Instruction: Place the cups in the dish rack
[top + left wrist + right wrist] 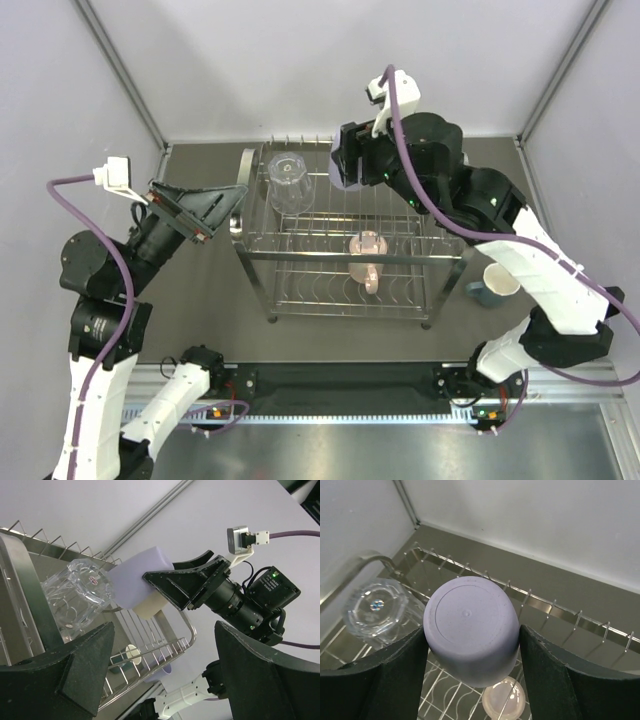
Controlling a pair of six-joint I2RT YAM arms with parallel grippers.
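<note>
My right gripper is shut on a lavender tumbler, held bottom-up over the back middle of the chrome dish rack. A clear glass lies on the upper tier at the back left, left of the tumbler. A pink mug sits upside down on the lower tier. A teal mug with white inside stands on the table right of the rack. My left gripper is open and empty beside the rack's left end. In the left wrist view a second lavender tumbler shows beyond the rack.
Grey walls enclose the table on the left, back and right. The rack's rounded tube frame and upright wire prongs stand around the held tumbler. The right arm reaches over the table's right side. A pale beige cup shows just under the held tumbler.
</note>
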